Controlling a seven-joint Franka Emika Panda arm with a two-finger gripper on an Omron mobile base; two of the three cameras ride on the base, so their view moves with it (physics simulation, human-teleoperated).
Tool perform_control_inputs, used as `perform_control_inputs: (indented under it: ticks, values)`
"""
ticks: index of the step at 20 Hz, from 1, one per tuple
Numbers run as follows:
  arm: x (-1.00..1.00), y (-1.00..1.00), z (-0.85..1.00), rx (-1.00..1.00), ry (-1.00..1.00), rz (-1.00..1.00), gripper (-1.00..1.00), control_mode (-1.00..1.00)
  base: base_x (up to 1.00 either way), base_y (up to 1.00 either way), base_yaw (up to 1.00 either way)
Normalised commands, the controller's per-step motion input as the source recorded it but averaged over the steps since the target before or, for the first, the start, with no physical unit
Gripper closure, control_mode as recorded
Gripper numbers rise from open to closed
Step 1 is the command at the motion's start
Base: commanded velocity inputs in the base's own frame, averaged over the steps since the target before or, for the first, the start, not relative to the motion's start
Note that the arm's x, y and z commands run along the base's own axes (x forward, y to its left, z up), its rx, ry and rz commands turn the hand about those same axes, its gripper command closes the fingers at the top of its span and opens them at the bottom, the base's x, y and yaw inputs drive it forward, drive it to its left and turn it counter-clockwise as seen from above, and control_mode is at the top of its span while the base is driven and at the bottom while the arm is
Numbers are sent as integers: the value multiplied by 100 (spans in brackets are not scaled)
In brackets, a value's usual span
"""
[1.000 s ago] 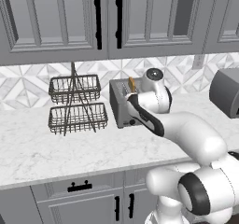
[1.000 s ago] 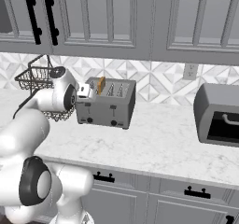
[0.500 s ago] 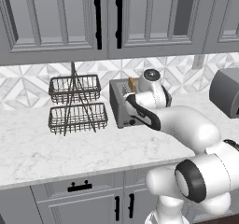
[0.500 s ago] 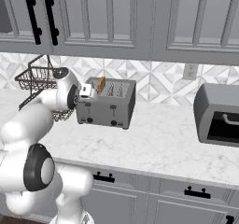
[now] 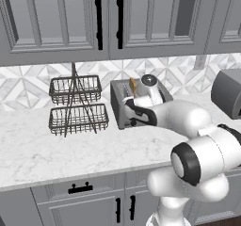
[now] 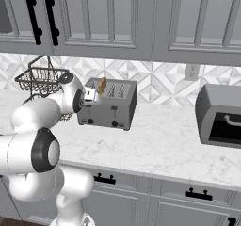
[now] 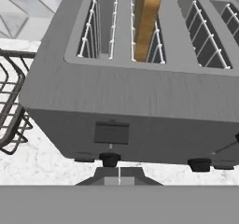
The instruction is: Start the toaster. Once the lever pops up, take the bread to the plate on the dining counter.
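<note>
My hand view gives me the toaster [image 7: 135,92] up close, bread [image 7: 147,17] standing upright in its second slot from the left, detail the base views lose. My claw [image 7: 119,174] is clenched, empty, at the toaster's lower front by a dark knob [image 7: 109,159], bread above it. Right base view adds the oven [image 6: 220,117] further along the counter [image 6: 160,140].

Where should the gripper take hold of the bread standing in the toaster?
Grip the bread by its upper half, which stands clear above the toaster slot, coming straight down from above. It is thin and upright, so pinch across its flat faces.
</note>
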Motion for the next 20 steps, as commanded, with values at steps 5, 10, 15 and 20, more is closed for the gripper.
perform_control_inputs:
  ticks: [5,10,15,20]
  values:
    - [23,0,-9,-1,-1,0,100,-100,0,0,0]
    - [27,3,-2,0,0,0,100,-100,0,0,0]
    - [28,5,0,0,0,0,100,-100,0,0,0]
    - [5,0,-24,0,0,0,100,-100,0,0,0]
